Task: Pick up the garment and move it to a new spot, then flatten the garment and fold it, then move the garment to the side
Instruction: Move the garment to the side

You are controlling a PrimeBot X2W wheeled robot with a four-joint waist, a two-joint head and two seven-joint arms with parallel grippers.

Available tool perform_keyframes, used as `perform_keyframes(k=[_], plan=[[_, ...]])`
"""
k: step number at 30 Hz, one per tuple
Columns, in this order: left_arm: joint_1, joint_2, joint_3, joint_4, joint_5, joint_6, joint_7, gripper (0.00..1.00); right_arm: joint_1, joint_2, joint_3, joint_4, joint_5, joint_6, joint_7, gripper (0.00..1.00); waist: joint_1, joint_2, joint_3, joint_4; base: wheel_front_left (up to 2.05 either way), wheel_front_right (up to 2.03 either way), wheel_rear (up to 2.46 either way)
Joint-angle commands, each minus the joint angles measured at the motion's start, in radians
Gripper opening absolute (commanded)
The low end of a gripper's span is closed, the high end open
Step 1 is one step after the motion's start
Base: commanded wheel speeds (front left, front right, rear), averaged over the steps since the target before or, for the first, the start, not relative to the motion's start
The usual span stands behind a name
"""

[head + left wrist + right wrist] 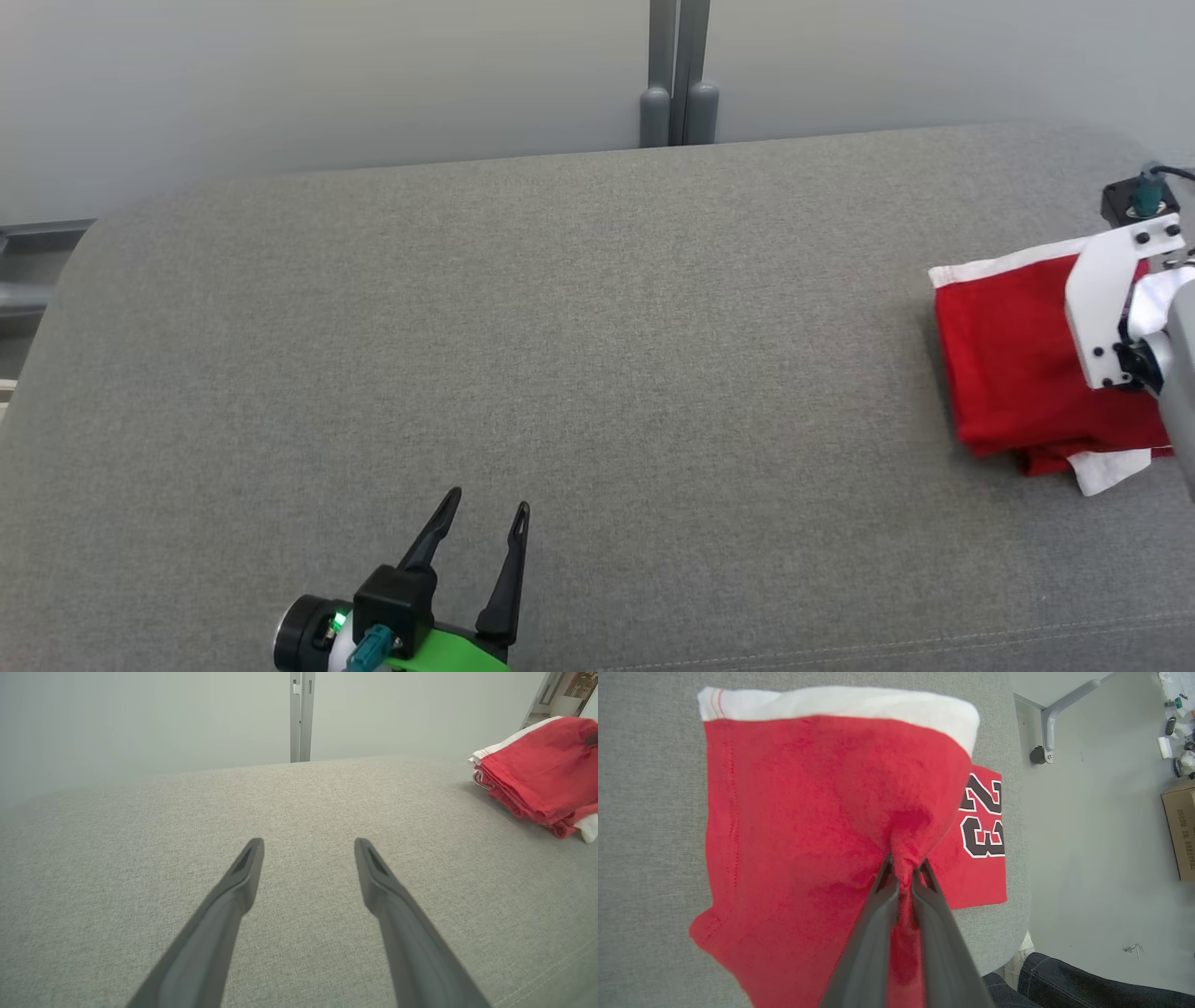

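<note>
Surface: a broad padded top covered in grey woven cloth, with rounded corners and a stitched seam running along its near edge.
Garment: a red jersey with white trim, folded into a layered stack at the right end of the padded top, close to its edge. In the left wrist view the jersey sits at the far right, layers showing at its side. In the right wrist view the jersey has a white band along one side and a black number 23 outlined in white on a lower layer.
Right gripper: the right gripper has its fingers squeezed together on a bunch of the red cloth, which is drawn up into a peak.
Left gripper: the left gripper is low over bare cloth at the near side, well apart from the jersey; the left gripper has its fingers spread wide and nothing between them.
Wall: plain pale grey wall behind the top, with a paired grey post standing upright at the far edge.
Floor: smooth pale grey floor beside the top.
On the floor: a grey frame leg on a caster, a cardboard box, and small clutter too small to make out.
Person: a leg in dark denim beside the near corner.
</note>
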Motion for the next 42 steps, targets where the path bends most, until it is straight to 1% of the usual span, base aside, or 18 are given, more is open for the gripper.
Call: perform_keyframes(k=[1, 2, 3, 5, 8, 12, 16, 18, 20, 21, 22, 23, 29, 32, 34, 38, 40, 42], plan=[[-0.01, 0.007, 0.001, -0.004, 0.011, -0.005, -0.001, 1.0, 0.019, -0.031, 0.009, -0.021, 0.001, -0.001, 0.008, 0.0, 0.0, -0.0001, 0.021, 0.017, 0.0, 0.0, 0.0], [-0.013, 0.008, 0.001, -0.004, 0.012, -0.006, -0.001, 1.0, 0.025, -0.046, 0.012, -0.029, -0.001, -0.001, 0.011, 0.0, 0.0, -0.0001, 0.027, 0.021, 0.0, 0.0, 0.0], [-0.013, 0.008, 0.001, -0.004, 0.012, -0.006, -0.001, 1.0, 0.025, -0.046, 0.012, -0.029, -0.001, -0.001, 0.011, 0.0, 0.0, -0.0001, 0.027, 0.021, 0.0, 0.0, 0.0], [-0.02, 0.01, -0.001, -0.004, 0.016, -0.009, -0.001, 1.0, 0.031, -0.079, 0.02, -0.05, -0.011, -0.001, 0.002, 0.0, 0.0, -0.0001, 0.042, 0.031, 0.0, 0.0, 0.0], [-0.03, 0.012, -0.006, -0.002, 0.02, -0.013, -0.001, 1.0, 0.049, -0.11, 0.029, -0.081, -0.022, -0.001, -0.013, 0.0, 0.0, -0.0001, 0.066, 0.048, 0.0, 0.0, 0.0], [-0.048, 0.015, -0.012, 0.0, 0.027, -0.016, -0.001, 1.0, 0.068, -0.161, 0.009, -0.115, -0.051, -0.001, -0.034, 0.0, 0.0, -0.0001, 0.106, 0.078, 0.0, 0.0, 0.0], [-0.066, 0.02, -0.01, -0.007, 0.03, -0.018, -0.001, 1.0, 0.089, -0.201, -0.032, -0.148, -0.1, -0.001, -0.059, 0.0, 0.0, -0.0001, 0.145, 0.105, 0.0, 0.0, 0.0], [-0.078, 0.022, -0.008, -0.013, 0.034, -0.019, -0.001, 1.0, 0.107, -0.212, -0.085, -0.164, -0.131, -0.001, -0.068, 0.0, 0.0, -0.0001, 0.17, 0.117, 0.0, 0.0, 0.0], [-0.085, 0.022, -0.008, -0.016, 0.036, -0.019, -0.001, 1.0, 0.122, -0.207, -0.132, -0.169, -0.145, -0.001, -0.062, 0.04, 0.0, -0.0001, 0.184, 0.122, 0.0, 0.0, 0.0], [-0.087, 0.022, -0.008, -0.016, 0.036, -0.019, -0.001, 1.0, 0.133, -0.201, -0.154, -0.172, -0.155, -0.001, -0.057, 0.17, 0.0, -0.0001, 0.189, 0.123, 0.0, 0.0, 0.0], [-0.089, 0.022, -0.008, -0.015, 0.037, -0.02, -0.001, 1.0, 0.139, -0.198, -0.18, -0.179, -0.167, -0.001, -0.059, 0.43, 0.0, -0.0001, 0.193, 0.124, 0.0, 0.0, 0.0], [-0.093, 0.022, -0.009, -0.014, 0.038, -0.02, -0.001, 1.0, 0.145, -0.192, -0.21, -0.187, -0.179, -0.001, -0.059, 1.0, 0.0, -0.0001, 0.197, 0.124, 0.0, 0.0, 0.0], [-0.101, 0.026, -0.01, -0.014, 0.049, -0.017, -0.001, 1.0, 0.195, -0.138, -0.351, -0.238, -0.266, -0.001, -0.046, 1.0, 0.0, -0.0001, 0.192, 0.113, 0.0, 0.0, 0.0], [-0.101, 0.027, -0.004, -0.029, 0.047, -0.016, -0.001, 1.0, 0.221, -0.09, -0.42, -0.278, -0.289, -0.001, -0.068, 1.0, 0.0, -0.0001, 0.177, 0.104, 0.0, 0.0, 0.0], [-0.092, 0.024, 0.015, -0.049, 0.024, -0.012, -0.001, 1.0, 0.236, -0.052, -0.462, -0.313, -0.29, -0.001, -0.106, 1.0, 0.0, -0.0001, 0.162, 0.098, 0.0, 0.0, 0.0], [-0.064, 0.016, 0.065, -0.092, -0.005, 0.018, -0.001, 1.0, 0.282, 0.033, -0.526, -0.374, -0.27, -0.001, -0.201, 1.0, 0.0, -0.0001, 0.123, 0.082, 0.0, 0.0, 0.0], [-0.051, 0.015, 0.081, -0.096, -0.024, 0.013, 0.0, 1.0, 0.303, 0.07, -0.549, -0.404, -0.254, -0.001, -0.254, 1.0, 0.0, -0.0001, 0.1, 0.074, 0.0, 0.0, 0.0], [-0.041, 0.017, 0.105, -0.092, -0.041, 0.028, 0.0, 1.0, 0.325, 0.108, -0.563, -0.432, -0.235, -0.001, -0.31, 1.0, 0.0, -0.0001, 0.079, 0.066, 0.0, 0.0, 0.0]])
